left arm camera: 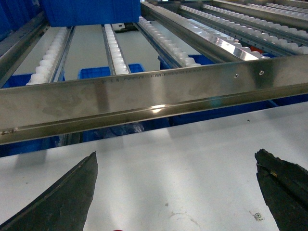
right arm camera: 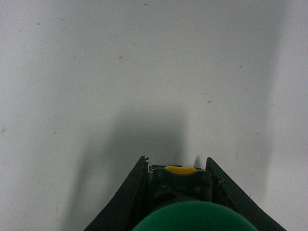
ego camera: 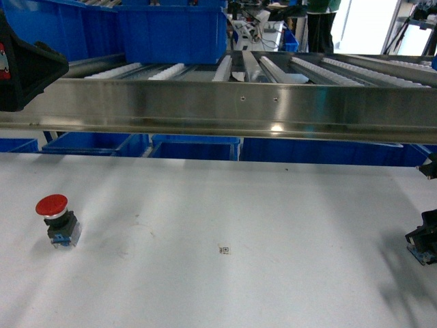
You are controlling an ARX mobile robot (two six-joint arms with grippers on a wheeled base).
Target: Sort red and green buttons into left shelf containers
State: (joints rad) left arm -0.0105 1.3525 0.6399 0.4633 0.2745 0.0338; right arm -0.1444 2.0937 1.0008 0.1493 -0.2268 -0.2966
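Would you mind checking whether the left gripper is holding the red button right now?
No. The red button stands alone on the white table, and the left gripper is open and empty.

White table (ego camera: 273, 273): matte, lightly scuffed, with faint dark specks. Red button (ego camera: 57, 219) stands directly on it, well left of a small printed square marker (ego camera: 224, 250), cap up, switch block down. The marker lies flat on the table surface. Roller shelf (ego camera: 225, 102) with a steel front rail runs above the table's far edge, beyond the marker; a large blue bin (ego camera: 171, 31) sits on its rollers, beyond and left of the marker. Smaller blue bins (ego camera: 194, 147) sit below the rail.
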